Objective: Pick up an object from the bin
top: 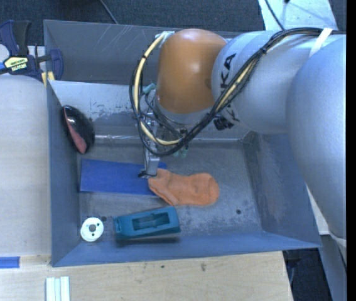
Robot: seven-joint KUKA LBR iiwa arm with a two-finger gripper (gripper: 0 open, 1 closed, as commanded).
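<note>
Your claw [152, 170] comes down from the orange-capped wrist to the middle of the grey metal bin [277, 196]. Its tip sits where the left end of a soft orange cloth pouch [189, 189] meets the right edge of a flat blue rectangular sheet [110, 177]. From this angle the tip reads as one narrow metal stem, so you cannot tell whether the claw is spread or pressed together, and nothing shows as pinched in it.

The orange pouch is probably your pick. It lies limp and rounded on the bin floor, it looks like fabric, and it should bunch up and give the claw something to bite. The blue sheet lies flush to the floor, thin and smooth, with little edge to catch, and the pouch's end seems to overlap its corner.

Near the front wall lies a teal oblong plastic block [147, 224] with a recessed top, hard and boxy. Just to its left is a small white round disc [92, 229]. A black oval object with a pink face [77, 128] leans against the left wall, propped there by the slope and well apart from the claw.
</note>
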